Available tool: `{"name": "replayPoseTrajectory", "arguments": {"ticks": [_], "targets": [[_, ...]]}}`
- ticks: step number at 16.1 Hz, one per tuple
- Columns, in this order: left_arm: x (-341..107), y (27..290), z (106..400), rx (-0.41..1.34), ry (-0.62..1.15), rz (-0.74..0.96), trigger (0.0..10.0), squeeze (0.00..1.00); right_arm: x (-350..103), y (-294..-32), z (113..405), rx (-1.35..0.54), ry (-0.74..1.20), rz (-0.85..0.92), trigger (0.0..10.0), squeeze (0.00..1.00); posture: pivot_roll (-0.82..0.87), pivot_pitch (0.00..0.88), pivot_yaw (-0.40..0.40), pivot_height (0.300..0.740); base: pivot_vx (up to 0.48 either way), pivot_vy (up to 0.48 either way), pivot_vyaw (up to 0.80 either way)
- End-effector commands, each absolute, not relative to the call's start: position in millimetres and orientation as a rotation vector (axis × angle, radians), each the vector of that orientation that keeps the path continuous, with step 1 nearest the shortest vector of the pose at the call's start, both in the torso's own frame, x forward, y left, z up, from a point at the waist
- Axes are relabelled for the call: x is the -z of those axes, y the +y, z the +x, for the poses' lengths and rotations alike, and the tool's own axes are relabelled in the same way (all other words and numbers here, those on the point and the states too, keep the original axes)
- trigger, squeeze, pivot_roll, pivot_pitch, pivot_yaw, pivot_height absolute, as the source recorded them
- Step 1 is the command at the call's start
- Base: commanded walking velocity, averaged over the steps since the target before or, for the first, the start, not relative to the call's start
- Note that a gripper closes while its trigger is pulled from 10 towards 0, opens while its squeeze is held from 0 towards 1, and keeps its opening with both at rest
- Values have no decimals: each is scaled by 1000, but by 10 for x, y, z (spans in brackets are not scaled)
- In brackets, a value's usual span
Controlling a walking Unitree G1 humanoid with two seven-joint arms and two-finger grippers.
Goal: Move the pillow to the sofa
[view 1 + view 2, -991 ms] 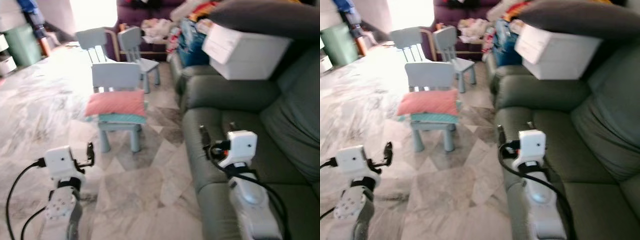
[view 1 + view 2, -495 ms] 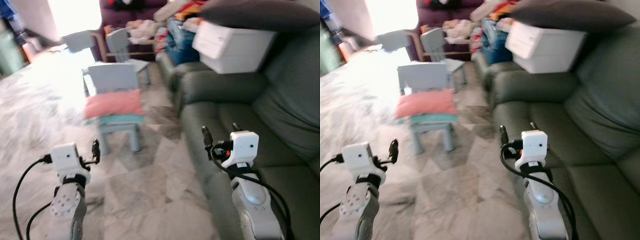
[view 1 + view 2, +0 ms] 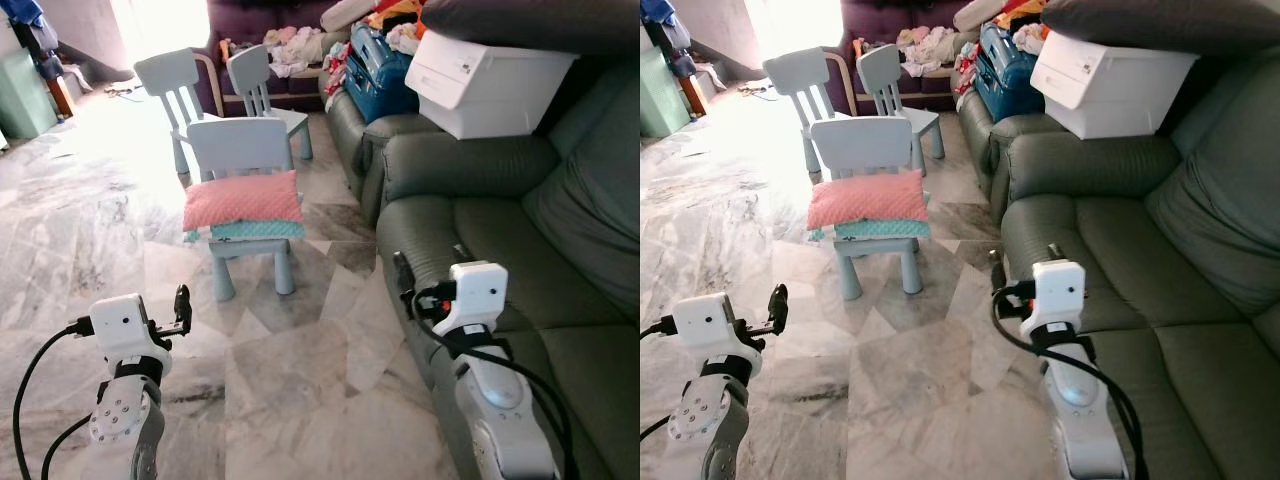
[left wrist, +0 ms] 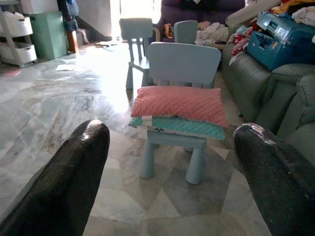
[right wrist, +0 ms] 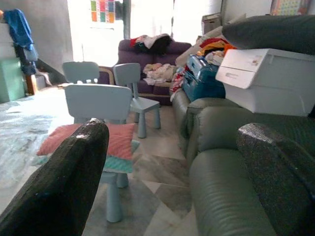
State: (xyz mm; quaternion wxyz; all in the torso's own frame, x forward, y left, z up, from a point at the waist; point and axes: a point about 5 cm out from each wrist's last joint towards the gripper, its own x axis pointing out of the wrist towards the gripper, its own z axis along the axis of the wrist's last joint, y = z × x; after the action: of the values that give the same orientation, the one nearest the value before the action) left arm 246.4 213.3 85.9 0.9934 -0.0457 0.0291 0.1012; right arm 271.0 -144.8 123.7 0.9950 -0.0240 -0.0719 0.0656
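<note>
- Both our tools, left and right, spread wide, grasping nothing.
- Pink pillow tops a teal one on chair; we risk dragging both.
- Sofa close right.

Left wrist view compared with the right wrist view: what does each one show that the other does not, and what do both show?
The left wrist view alone shows white shelves with baskets beside a green cabinet. The right wrist view alone shows the white box on the green sofa, with a dark cushion on top of it. Both show the pink pillow lying on a teal pillow on the nearest blue chair, two more blue chairs behind it, the purple sofa, and the gripper's own open fingers.
</note>
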Motion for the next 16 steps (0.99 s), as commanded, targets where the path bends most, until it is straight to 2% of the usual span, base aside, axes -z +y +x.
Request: {"name": "replayPoseTrajectory", "arguments": {"ticks": [1, 16], "targets": [[-892, 2147, 2468, -202, 41, -92, 10000, 0, -1277, -1440, 2719, -137, -161, -46, 10000, 0, -95, 0, -3, 740, 435, 0, 0], [-883, 2130, 2465, -185, 45, -94, 10000, 0, -1266, -1437, 2722, -143, -160, -46, 10000, 0, -96, 0, -1, 740, 435, 0, 0]]}}
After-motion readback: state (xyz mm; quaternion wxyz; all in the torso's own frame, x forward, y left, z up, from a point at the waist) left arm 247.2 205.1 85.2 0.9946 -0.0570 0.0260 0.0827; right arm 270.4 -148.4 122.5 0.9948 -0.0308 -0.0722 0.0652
